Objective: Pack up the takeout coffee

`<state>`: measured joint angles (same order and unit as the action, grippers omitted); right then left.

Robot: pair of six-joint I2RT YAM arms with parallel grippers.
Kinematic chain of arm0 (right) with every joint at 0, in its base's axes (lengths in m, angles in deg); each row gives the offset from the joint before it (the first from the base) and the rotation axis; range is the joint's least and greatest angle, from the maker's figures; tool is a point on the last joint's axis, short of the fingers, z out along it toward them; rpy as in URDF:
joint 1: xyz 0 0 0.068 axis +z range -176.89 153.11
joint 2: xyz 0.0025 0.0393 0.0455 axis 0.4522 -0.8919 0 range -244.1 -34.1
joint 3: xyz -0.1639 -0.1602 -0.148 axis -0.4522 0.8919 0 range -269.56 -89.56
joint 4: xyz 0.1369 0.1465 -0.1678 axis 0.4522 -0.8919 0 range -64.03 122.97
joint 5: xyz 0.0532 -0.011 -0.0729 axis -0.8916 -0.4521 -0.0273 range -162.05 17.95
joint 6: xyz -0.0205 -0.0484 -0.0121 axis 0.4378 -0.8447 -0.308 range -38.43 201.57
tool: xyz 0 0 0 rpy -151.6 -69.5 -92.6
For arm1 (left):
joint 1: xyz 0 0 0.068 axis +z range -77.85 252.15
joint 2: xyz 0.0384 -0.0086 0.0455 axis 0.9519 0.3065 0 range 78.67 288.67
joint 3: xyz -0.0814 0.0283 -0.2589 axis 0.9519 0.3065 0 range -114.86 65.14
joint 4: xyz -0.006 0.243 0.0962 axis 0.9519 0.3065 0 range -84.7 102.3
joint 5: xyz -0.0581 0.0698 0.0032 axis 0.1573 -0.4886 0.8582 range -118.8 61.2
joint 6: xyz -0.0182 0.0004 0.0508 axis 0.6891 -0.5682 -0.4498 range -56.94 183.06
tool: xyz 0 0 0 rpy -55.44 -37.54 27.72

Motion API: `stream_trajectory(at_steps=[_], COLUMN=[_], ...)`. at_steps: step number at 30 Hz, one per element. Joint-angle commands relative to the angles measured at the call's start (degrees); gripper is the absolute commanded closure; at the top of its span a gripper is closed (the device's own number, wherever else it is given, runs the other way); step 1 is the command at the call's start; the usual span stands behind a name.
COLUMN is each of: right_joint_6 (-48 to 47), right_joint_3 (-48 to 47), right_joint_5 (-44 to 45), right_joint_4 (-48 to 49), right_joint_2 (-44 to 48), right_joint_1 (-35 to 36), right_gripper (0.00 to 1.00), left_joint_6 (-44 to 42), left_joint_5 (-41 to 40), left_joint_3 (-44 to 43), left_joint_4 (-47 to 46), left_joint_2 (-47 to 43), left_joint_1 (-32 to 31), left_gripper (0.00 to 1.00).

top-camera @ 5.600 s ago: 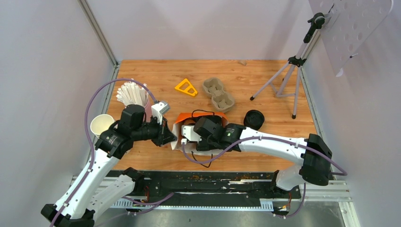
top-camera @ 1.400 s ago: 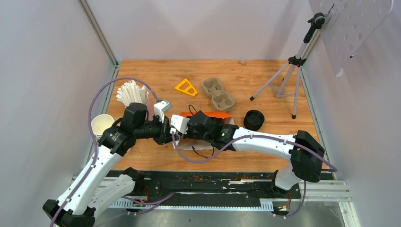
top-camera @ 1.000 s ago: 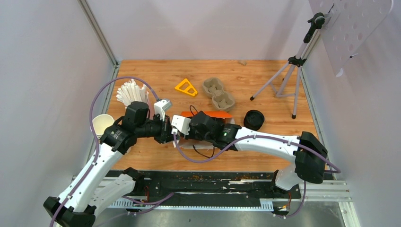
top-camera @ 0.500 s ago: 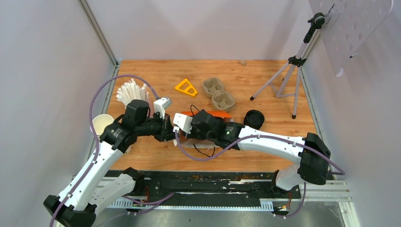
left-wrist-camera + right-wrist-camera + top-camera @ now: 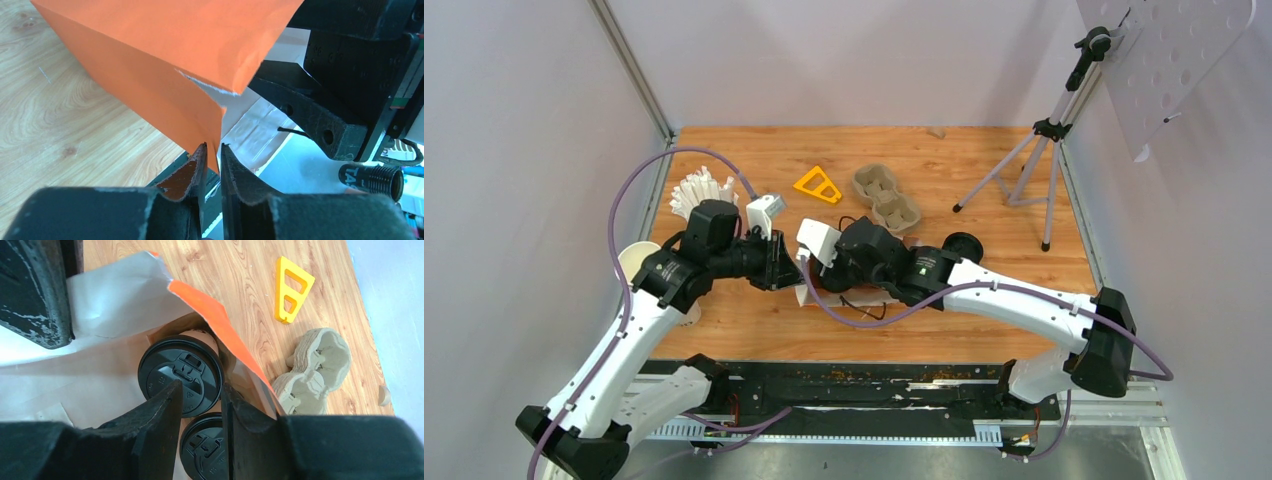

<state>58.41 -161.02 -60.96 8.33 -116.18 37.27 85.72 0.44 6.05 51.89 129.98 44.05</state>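
Two takeout coffee cups with black lids (image 5: 165,370) (image 5: 202,447) stand side by side inside an orange paper bag (image 5: 220,325) with a white lining. My right gripper (image 5: 201,387) hovers over them at the bag's mouth, open, with nothing between its fingers. My left gripper (image 5: 213,147) is at the bag's (image 5: 165,50) left side. Its jaws are slightly apart and a corner of the orange rim hangs between the tips. From above, both grippers (image 5: 786,265) (image 5: 824,262) meet at mid-table and the right arm hides most of the bag.
A pulp cup carrier (image 5: 886,198) and a yellow triangle (image 5: 817,185) lie behind the bag. A black round stack (image 5: 964,247) sits to its right, a bundle of white sticks (image 5: 702,195) and a lidless paper cup (image 5: 629,262) to the left. A tripod (image 5: 1034,150) stands back right.
The left jaws have eased apart on the bag's rim. Both wrists have shifted a little toward the back of the table, the right one also to the right.
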Motion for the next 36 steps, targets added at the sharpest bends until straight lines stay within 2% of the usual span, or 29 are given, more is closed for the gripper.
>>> stream_trajectory(at_steps=[1,6,11,18,22,30,34,36], right_joint_6=[1.70,1.75,1.88,2.80,3.53,4.43,4.23,4.01], right_joint_3=[-3.97,-5.43,-4.83,-5.33,-5.39,-7.27,-8.81,-9.03], right_joint_5=[1.91,1.86,1.44,-0.23,-0.34,2.81,4.40,4.46], right_joint_4=[-0.90,-1.33,-1.42,-1.31,-0.91,0.31,0.23,0.82], right_joint_2=[2.68,3.33,3.29,3.59,4.36,5.28,4.52,4.40], right_joint_1=[-0.66,-1.00,-1.32,-1.63,-1.82,-3.76,-5.01,-5.46], right_gripper=[0.65,0.64,0.63,0.59,0.58,0.54,0.48,0.45], left_joint_6=[0.95,0.81,1.29,2.04,2.47,4.63,4.48,3.81], left_joint_5=[-0.82,-1.44,-2.38,-4.40,-6.26,-6.00,-7.21,-7.78], left_joint_3=[-3.82,-6.27,-8.68,-16.26,-20.27,-20.62,-19.87,-19.83], left_joint_4=[1.92,3.69,5.43,10.25,14.57,13.86,13.97,14.13], left_joint_2=[1.11,3.00,5.09,9.86,13.30,15.96,16.47,16.83], left_joint_1=[-0.20,-0.20,-0.20,-0.20,-0.19,-0.15,-0.19,-0.14], left_gripper=[0.77,0.80,0.89,0.96,0.96,0.96,0.93,0.89])
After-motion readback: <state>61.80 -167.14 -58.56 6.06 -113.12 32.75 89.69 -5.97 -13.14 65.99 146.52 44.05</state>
